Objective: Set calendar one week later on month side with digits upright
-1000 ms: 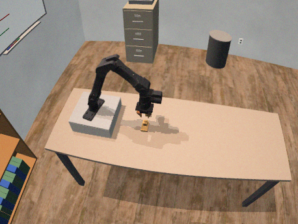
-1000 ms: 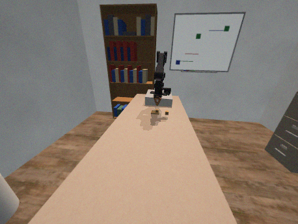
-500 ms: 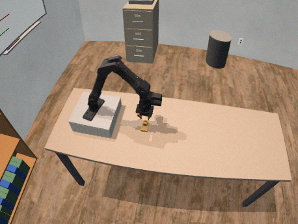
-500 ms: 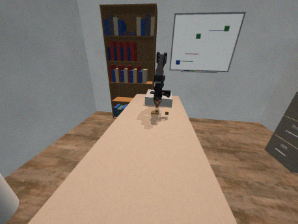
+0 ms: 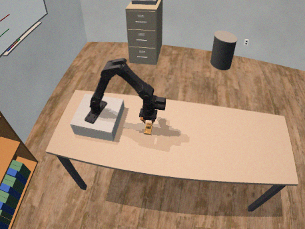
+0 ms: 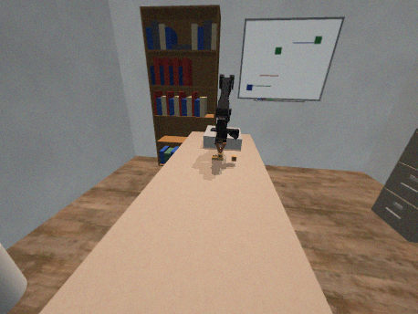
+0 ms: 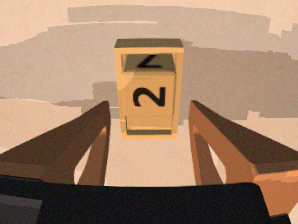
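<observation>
Evidently, the work is confined to one end of the long, pale wooden table (image 5: 216,143) (image 6: 205,228) (image 7: 150,165). At that end a grey, box-shaped pedestal (image 5: 91,130) (image 6: 234,144) is set, and by it the black six-joint arm (image 5: 134,79) (image 6: 224,111) is carried, bent high and reaching down. The orange-brown, tapering jaws (image 5: 148,122) (image 6: 221,151) are parted about midway, with nothing gripped between them.

The shallow, yellow-tan rectangular tray (image 5: 147,134) (image 6: 214,158) (image 7: 180,90) is seen on the table, just ahead of the jaws in the wrist view. Its long axis is pointed away from them, so its near short end is faced, and its long sides run roughly the same way as the gap between the fingers.

Within it the tan cube with black digits (image 5: 148,126) (image 7: 141,80) is held, towards the far end, a space being left at the near one. A 2 is shown on its upper face, turned sideways. A second small, dark-and-tan cube (image 6: 234,159) is seen outside the tray, apart from it. The month side cannot be read, so the target date cannot be settled; careful centring over the chosen cube will probably be needed.
</observation>
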Controlling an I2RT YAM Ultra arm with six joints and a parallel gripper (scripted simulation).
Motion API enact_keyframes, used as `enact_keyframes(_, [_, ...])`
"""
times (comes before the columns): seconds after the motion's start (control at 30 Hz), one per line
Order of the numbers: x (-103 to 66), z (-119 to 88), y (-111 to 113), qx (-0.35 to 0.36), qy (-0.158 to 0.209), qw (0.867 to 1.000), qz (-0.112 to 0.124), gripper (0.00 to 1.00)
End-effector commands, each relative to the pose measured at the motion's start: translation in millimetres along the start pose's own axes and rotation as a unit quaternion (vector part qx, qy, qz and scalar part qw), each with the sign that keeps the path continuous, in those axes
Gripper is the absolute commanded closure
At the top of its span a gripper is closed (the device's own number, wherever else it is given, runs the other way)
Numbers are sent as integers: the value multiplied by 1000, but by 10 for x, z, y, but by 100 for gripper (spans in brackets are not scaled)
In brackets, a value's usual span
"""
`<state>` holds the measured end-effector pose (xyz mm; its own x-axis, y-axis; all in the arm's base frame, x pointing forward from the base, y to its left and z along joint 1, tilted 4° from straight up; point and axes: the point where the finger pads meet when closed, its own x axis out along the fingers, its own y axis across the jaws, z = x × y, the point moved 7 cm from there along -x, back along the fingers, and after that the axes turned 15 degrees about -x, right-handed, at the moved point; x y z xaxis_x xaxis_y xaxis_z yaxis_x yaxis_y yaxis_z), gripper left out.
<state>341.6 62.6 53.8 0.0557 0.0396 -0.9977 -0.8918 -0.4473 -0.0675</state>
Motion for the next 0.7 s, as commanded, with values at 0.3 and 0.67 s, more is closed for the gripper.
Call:
enact_keyframes(0.3, [1, 5, -19, 0, -2, 1000, -6, 55])
enact_keyframes(0.67, [1, 5, -19, 0, -2, 1000, -6, 55])
